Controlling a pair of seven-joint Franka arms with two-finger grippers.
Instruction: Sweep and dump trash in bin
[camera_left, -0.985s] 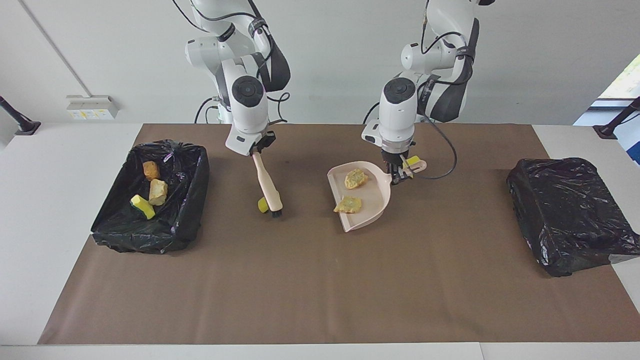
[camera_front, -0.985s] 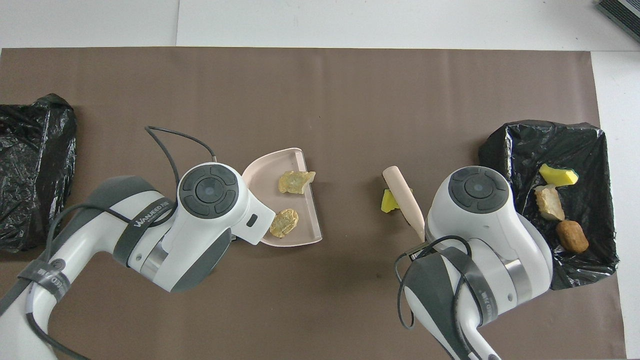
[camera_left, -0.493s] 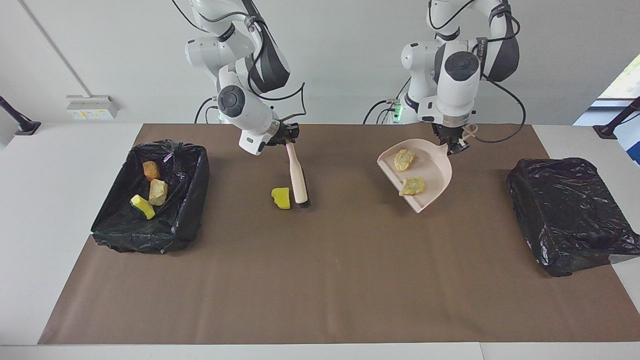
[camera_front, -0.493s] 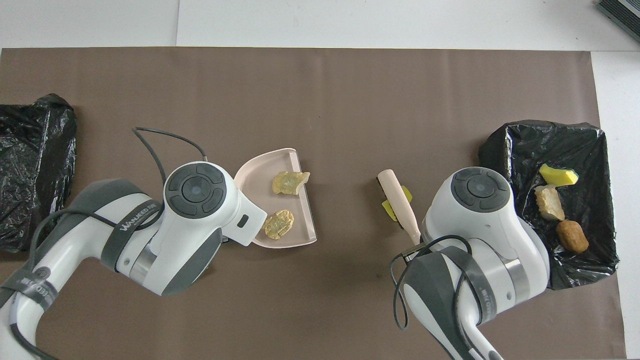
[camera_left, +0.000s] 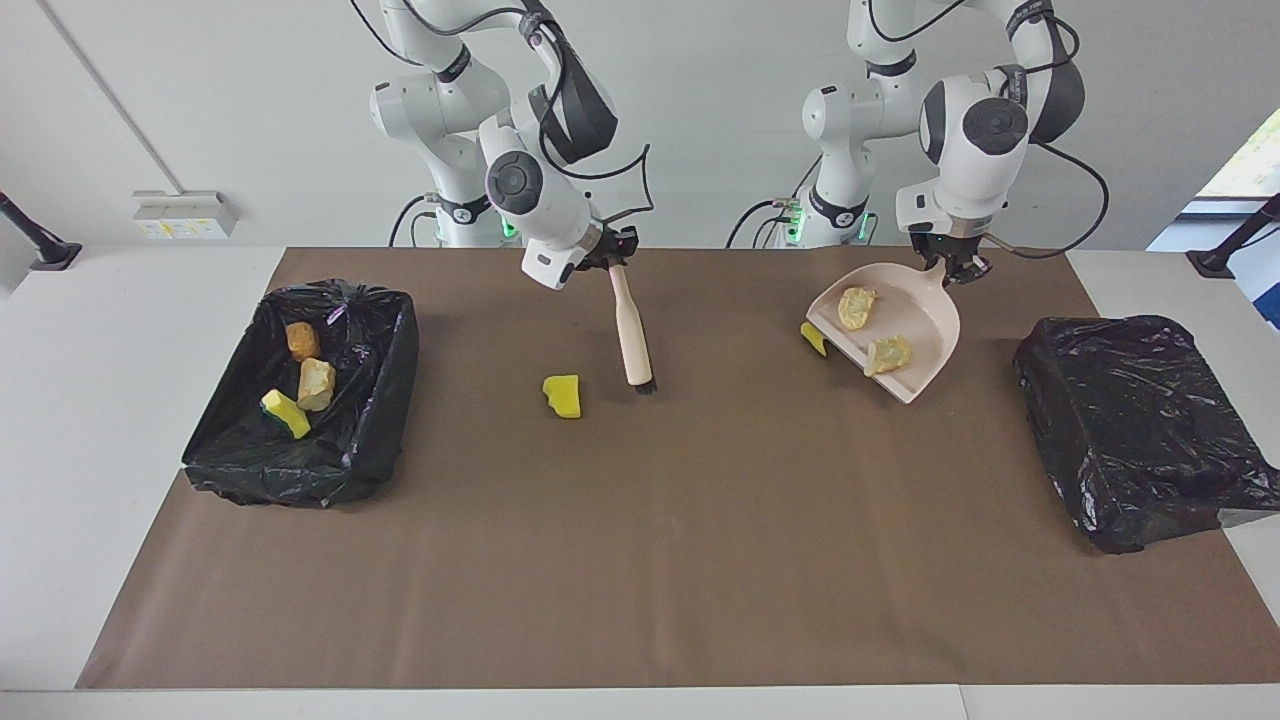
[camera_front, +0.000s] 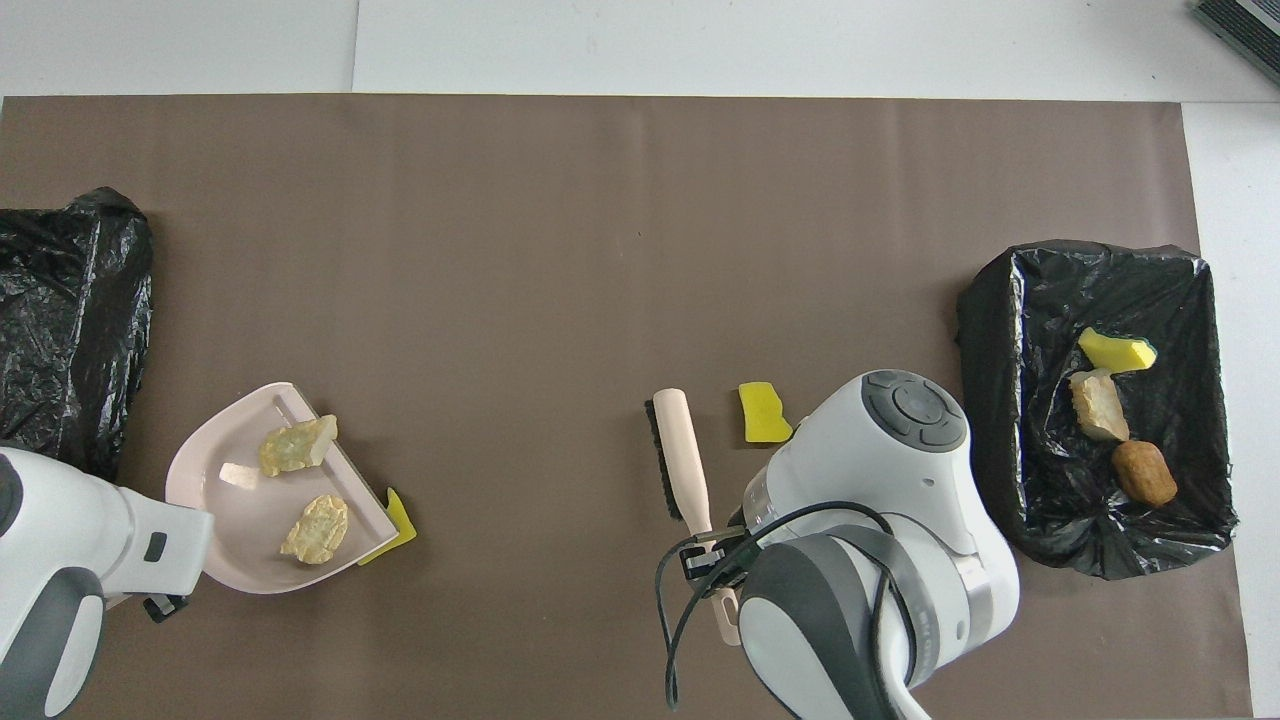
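Left hand carried dustpan w/ scraps toward left-arm end.

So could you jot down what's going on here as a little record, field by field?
left gripper: shut on the dustpan's handle
dustpan: pink, raised, carrying two yellowish scraps
right gripper: shut on the brush's handle
brush: beige, bristles down by the mat
loose trash: one yellow sponge piece beside the brush, another at the dustpan's lip
open bin: black-lined, holds three scraps
closed black bag: at the left arm's end
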